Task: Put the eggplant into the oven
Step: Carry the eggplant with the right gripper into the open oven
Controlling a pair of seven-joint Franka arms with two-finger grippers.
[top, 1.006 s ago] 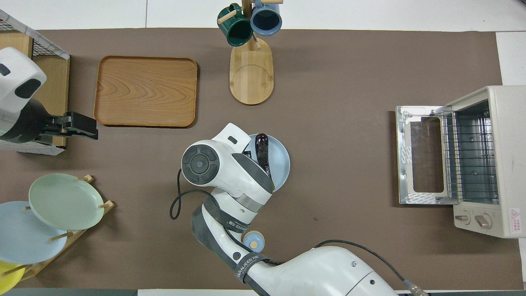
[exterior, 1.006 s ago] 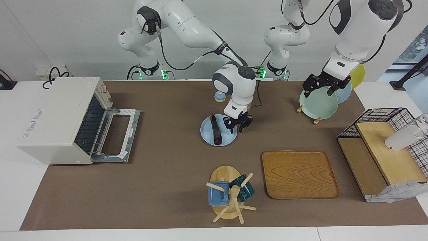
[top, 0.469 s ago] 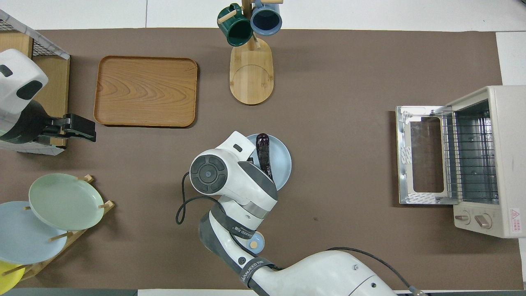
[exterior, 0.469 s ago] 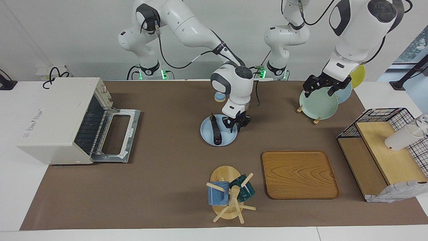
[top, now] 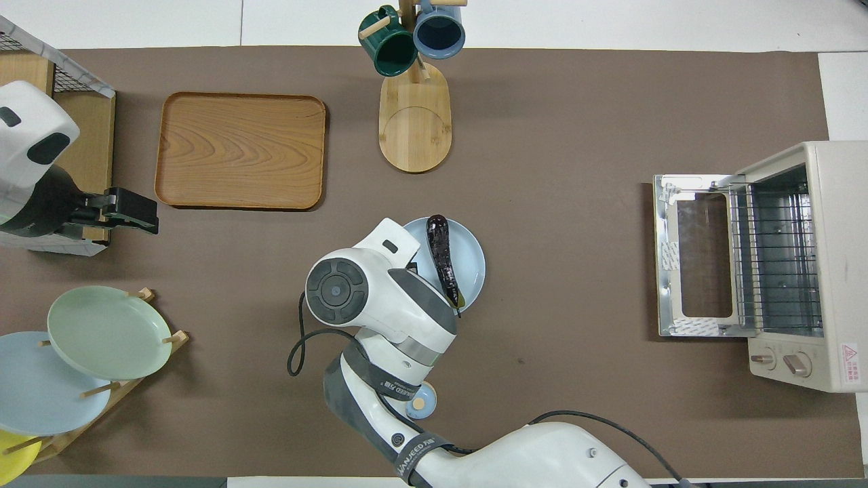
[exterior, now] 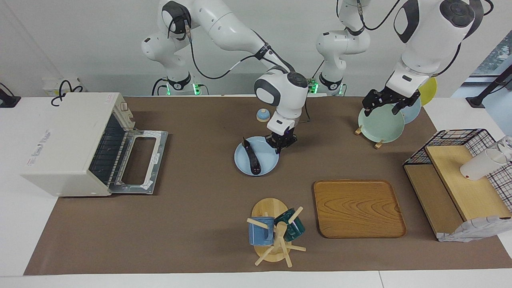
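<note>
The dark purple eggplant (exterior: 252, 158) (top: 442, 261) lies lengthwise on a small blue plate (exterior: 266, 163) (top: 472, 261) in the middle of the mat. My right gripper (exterior: 281, 147) is at the plate's rim on the side toward the left arm's end, shut on that rim; in the overhead view the wrist hides it. The off-white oven (exterior: 66, 140) (top: 824, 264) stands at the right arm's end with its door (exterior: 138, 162) folded down and the wire rack showing. My left gripper (exterior: 386, 105) (top: 150, 217) hangs open near the wire basket shelf, holding nothing.
A mug tree (exterior: 276, 234) with a blue and a green mug and a wooden tray (exterior: 358, 208) lie farther from the robots than the plate. A plate rack, a wire basket shelf (exterior: 460, 176) and a small blue knob (exterior: 263, 115) are also on the table.
The right gripper closed on the blue plate's rim. Plate and eggplant slid a little toward the oven's end and turned slightly. The left arm barely moved.
</note>
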